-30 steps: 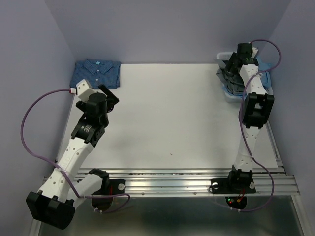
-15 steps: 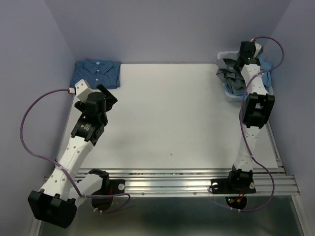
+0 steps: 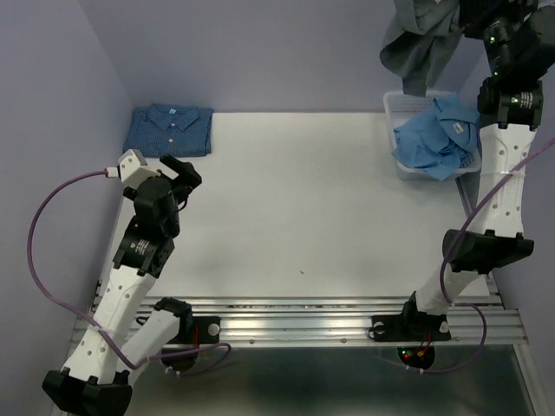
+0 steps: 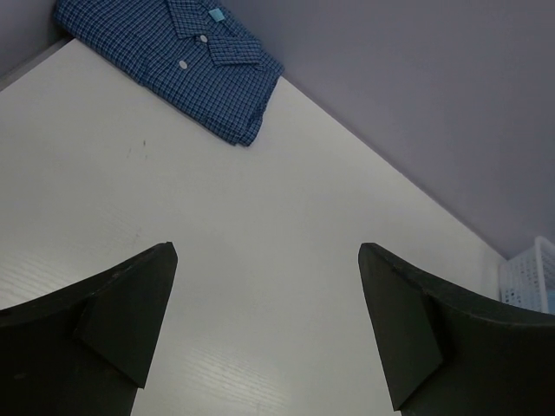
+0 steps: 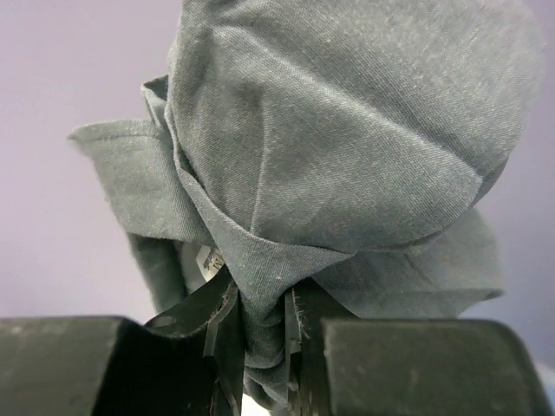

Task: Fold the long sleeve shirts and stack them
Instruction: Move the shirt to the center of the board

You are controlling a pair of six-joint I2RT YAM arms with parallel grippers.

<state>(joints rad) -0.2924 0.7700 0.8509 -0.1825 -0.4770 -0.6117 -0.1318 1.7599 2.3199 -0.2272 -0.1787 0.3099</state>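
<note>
Our right jaws pinch the grey shirt (image 5: 347,156) high above the tabletop's (image 3: 303,199) far-right corner (light blue shirt (image 3: 438,139) in the basket (image 3: 395,113) there); left jaws stand wide, dark blue shirt (image 3: 169,130) folded far-left.

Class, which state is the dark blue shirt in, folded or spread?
Folded: the dark blue shirt lies as a compact rectangle, collar on top.

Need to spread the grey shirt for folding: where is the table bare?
The middle of the white table is bare, between the folded dark blue patterned shirt at far left and the white mesh basket at far right. The basket is crowded with a crumpled light blue shirt.
</note>
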